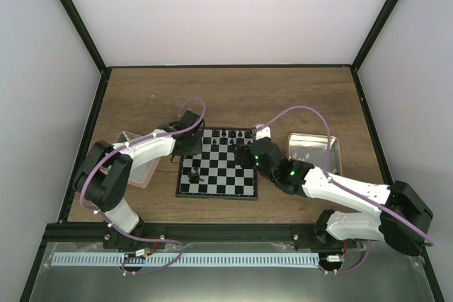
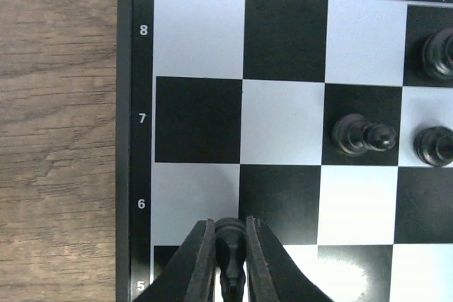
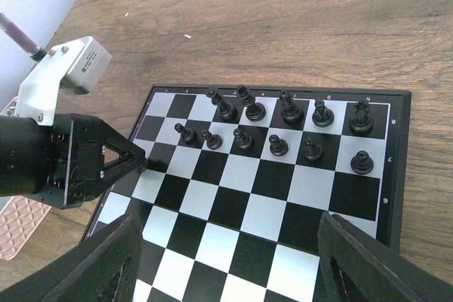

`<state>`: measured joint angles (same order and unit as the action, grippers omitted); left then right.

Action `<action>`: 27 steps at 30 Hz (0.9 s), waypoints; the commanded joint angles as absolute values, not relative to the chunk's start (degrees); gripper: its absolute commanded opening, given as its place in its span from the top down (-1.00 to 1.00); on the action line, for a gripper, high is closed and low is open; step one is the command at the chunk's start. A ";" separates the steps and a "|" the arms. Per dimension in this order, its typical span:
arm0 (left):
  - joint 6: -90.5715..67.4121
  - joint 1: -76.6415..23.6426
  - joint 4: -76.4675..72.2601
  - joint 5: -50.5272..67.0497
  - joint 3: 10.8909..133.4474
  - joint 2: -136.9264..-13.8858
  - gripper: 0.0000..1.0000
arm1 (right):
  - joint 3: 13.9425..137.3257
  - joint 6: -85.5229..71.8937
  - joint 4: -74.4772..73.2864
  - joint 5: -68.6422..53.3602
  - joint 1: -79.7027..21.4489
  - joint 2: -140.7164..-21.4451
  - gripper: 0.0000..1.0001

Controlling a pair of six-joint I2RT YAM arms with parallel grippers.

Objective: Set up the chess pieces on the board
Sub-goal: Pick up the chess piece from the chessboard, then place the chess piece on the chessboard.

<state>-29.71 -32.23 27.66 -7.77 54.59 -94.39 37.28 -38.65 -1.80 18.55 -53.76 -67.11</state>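
Top external, right tray (image 1: 316,136) with white pieces (image 1: 309,153), pink tray (image 1: 142,175) left

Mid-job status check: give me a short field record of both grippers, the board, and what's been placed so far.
left gripper: shut on black piece, over files a-b, rows 5-6
right gripper: open, empty, at the right side of the board
board: black side partly set, no white pieces on it
black pawns: six, c7 to h7
back-row pieces: five, d8 to h8
still empty: a7, b7, a8, b8, c8
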 commanded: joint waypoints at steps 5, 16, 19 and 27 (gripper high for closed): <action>-28.30 -32.01 27.04 -9.45 56.83 -93.88 0.92 | 37.44 -39.86 -2.41 19.79 -53.34 -66.16 -0.40; -24.72 -31.94 28.26 -12.50 66.68 -100.61 0.91 | 37.11 -40.25 -2.74 20.24 -53.34 -65.72 -0.40; -24.44 -31.95 28.31 -12.57 68.34 -103.32 0.91 | 36.84 -40.40 -3.15 20.55 -53.33 -65.29 -0.40; -24.69 -31.90 28.81 -12.67 71.78 -107.70 0.89 | 36.40 -40.43 -2.90 20.48 -53.25 -64.73 -0.40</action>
<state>-25.23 -32.23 28.45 -11.94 69.36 -106.52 36.53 -39.83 -2.52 18.96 -53.74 -65.76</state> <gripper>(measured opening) 0.093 0.699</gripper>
